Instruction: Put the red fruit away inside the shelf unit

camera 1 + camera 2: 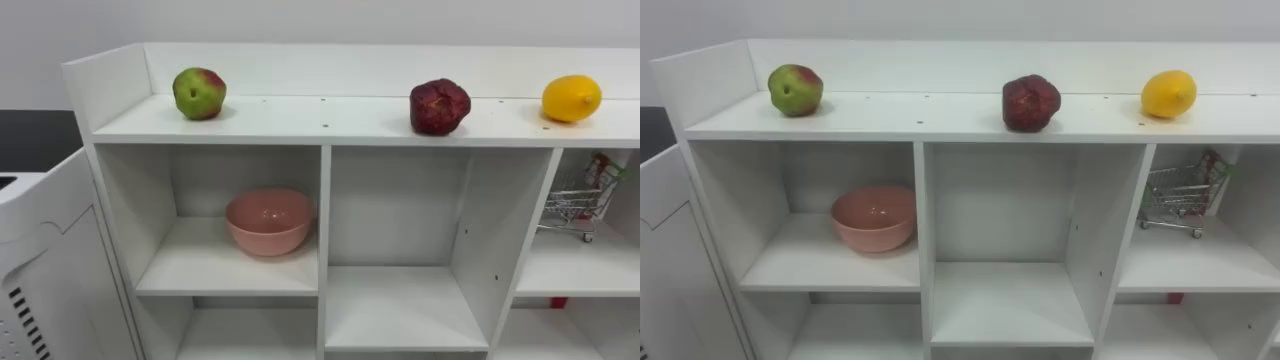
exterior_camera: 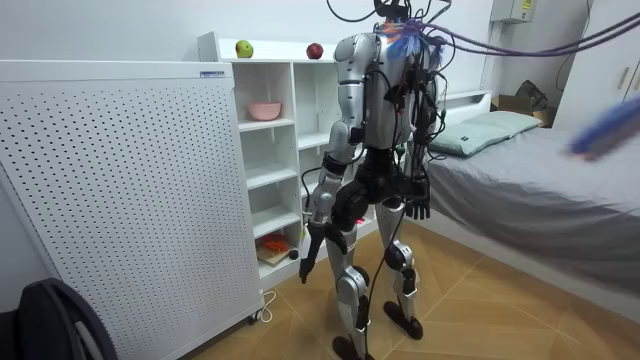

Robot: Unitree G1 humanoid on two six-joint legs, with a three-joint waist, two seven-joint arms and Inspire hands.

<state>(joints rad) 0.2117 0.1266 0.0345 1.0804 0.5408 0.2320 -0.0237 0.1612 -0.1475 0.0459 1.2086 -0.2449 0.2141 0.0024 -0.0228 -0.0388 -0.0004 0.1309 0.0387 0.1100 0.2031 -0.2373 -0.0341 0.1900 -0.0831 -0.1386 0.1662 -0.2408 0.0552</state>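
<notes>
1. I judge the job to be at its start, with no fruit picked up. The apple (image 1: 199,93), the pomegranate (image 1: 439,107) and the lemon (image 1: 571,98) sit well apart along the top board of the closet (image 1: 324,210), at the upper left, upper centre-right and upper right of the eye views.
2. Lower in the frame, a pink bowl (image 1: 268,221) stands in the left compartment and a small wire cart (image 1: 573,203) in the right one.
3. In the room view the left hand (image 2: 311,243) and the right hand (image 2: 417,207) hang beside the robot's legs, fingers slack and holding nothing.
4. Next I would lift one arm to the top board and close the fingers round a fruit. The bowl looks the likely place for it, though that is my guess. Round fruit may roll if nudged.
5. The eye views give me the lemon and the cart. The room view gives me the hands, the robot standing upright close before the closet, the lower shelves, a perforated white panel (image 2: 110,190) at left and a bed (image 2: 540,170) at right.
</notes>
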